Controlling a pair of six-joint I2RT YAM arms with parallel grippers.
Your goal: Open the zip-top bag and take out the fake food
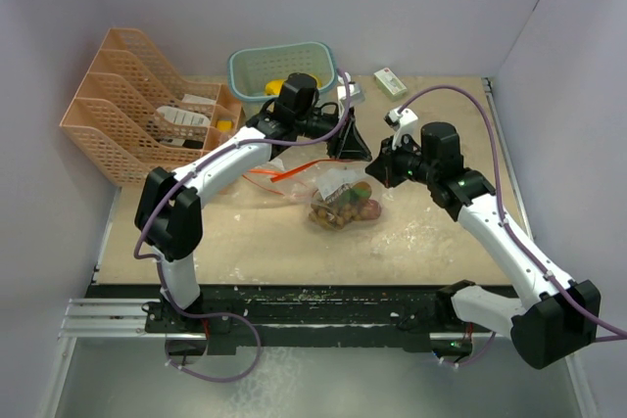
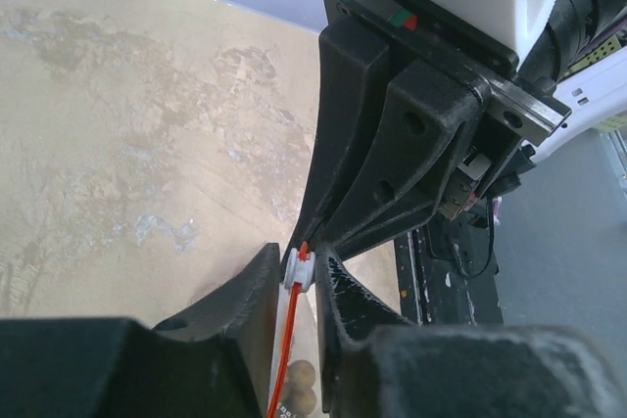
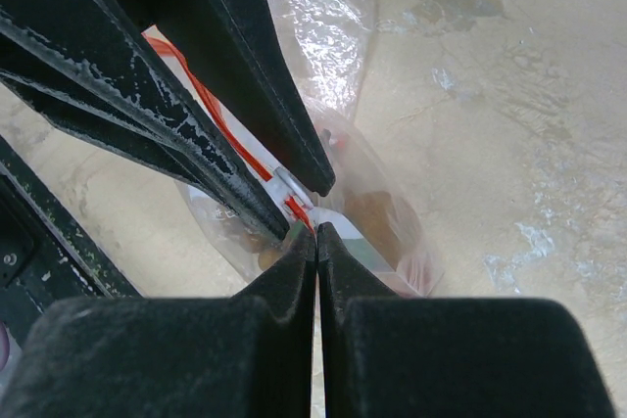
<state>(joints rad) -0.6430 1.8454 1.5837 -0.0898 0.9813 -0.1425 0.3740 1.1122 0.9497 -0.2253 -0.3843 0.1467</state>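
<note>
The clear zip-top bag hangs between my two grippers just above the table, its red zip strip trailing to the left. The fake food, brown and yellowish pieces, sits inside it; brown balls show through the plastic. My left gripper is closing on the white zip slider, which also shows in the right wrist view. My right gripper is shut on the bag's top edge right beside the slider. The two grippers' fingertips nearly touch.
A teal basket with a yellow item stands at the back. An orange file rack is at the back left. A white-green box lies at the back right. The table's right edge is close behind my right arm.
</note>
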